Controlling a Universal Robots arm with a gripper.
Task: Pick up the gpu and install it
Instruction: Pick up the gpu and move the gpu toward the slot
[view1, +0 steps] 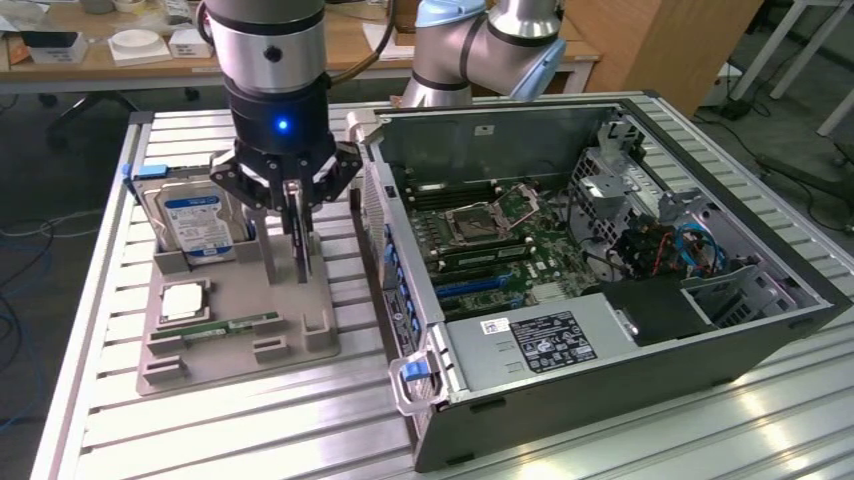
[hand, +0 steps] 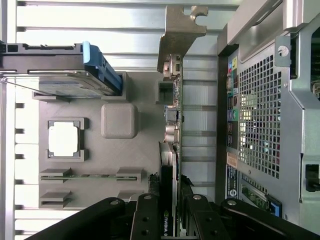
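Tool (view1: 294, 212) clamped on gpu (hand: 172, 125), card edge-on between the fingers, directly below the tool over grey holder (view1: 240, 335) on worktop (view1: 94, 390). Likely risks: narrow-edge grip slipping, card tilting, silver bracket (hand: 182, 30) snagging the holder or the open computer case (view1: 601, 390) close beside the tool.

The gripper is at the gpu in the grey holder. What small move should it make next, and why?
Probably a short straight lift. The gripper appears closed on the gpu, which stands on edge in the grey holder beside the open computer case. Rising vertically should free the gpu from the holder without scraping.
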